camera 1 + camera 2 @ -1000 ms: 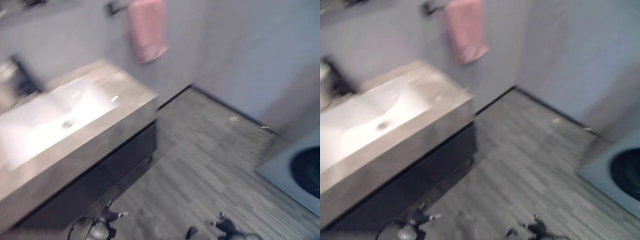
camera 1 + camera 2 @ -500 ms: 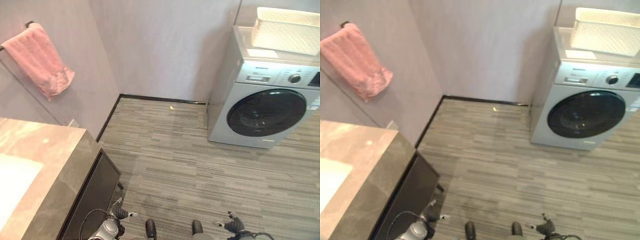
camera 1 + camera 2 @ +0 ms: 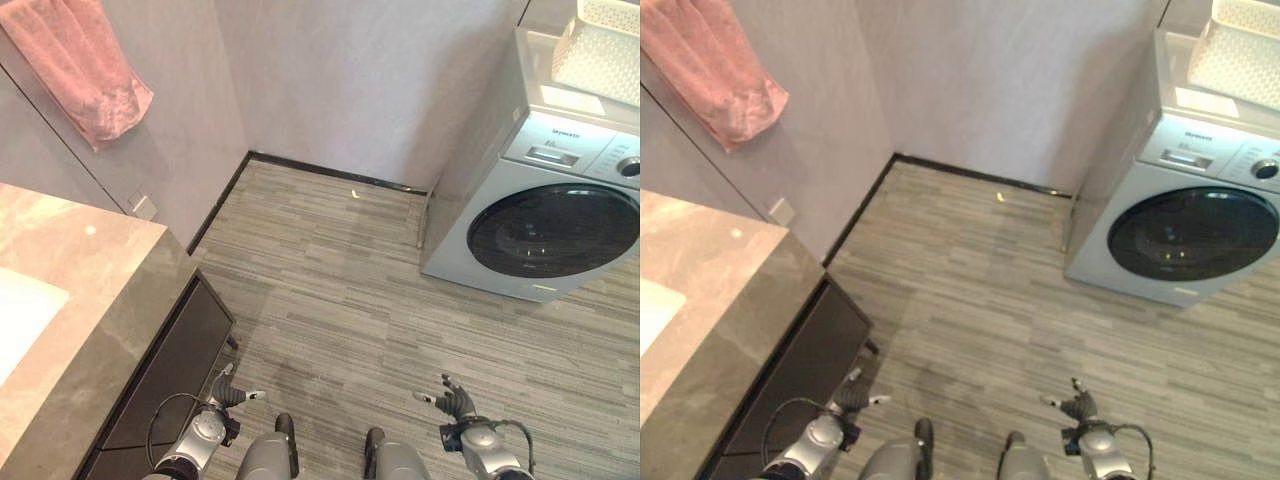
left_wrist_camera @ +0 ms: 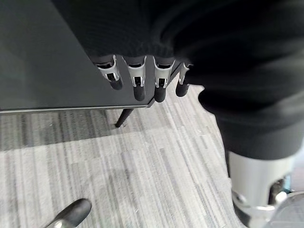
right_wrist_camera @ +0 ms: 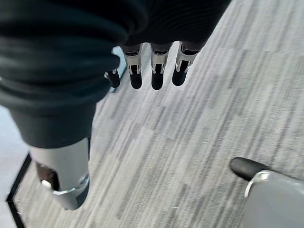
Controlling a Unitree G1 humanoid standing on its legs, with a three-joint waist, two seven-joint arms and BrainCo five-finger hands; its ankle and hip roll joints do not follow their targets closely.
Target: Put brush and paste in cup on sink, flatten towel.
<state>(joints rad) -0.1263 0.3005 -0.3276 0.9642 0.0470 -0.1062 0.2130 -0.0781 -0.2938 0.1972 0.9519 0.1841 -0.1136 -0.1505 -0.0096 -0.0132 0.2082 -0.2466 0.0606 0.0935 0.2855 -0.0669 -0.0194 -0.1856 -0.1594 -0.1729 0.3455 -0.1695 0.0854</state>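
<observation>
Pink towel (image 3: 85, 65) hangs on the wall above the sink (image 3: 25, 310), well apart from the empty, relaxed-fingered left hand (image 3: 228, 397) and right hand (image 3: 452, 402) low over the floor (image 3: 350, 300).

Grey walls, striped grey floor (image 3: 340, 300), washing machine (image 3: 545, 215), dark vanity cabinet (image 3: 165, 375).

A pink towel (image 3: 85, 70) hangs against a pale grey wall (image 3: 370, 80). The counter (image 3: 90, 330) is mottled brown-grey stone over a black cabinet (image 3: 170, 375). The floor (image 3: 340, 300) is striped grey planks, edged by a black skirting (image 3: 330, 172). The washing machine (image 3: 545, 210) is silver with a dark round door; the basket (image 3: 605, 50) on it is white lattice.
</observation>
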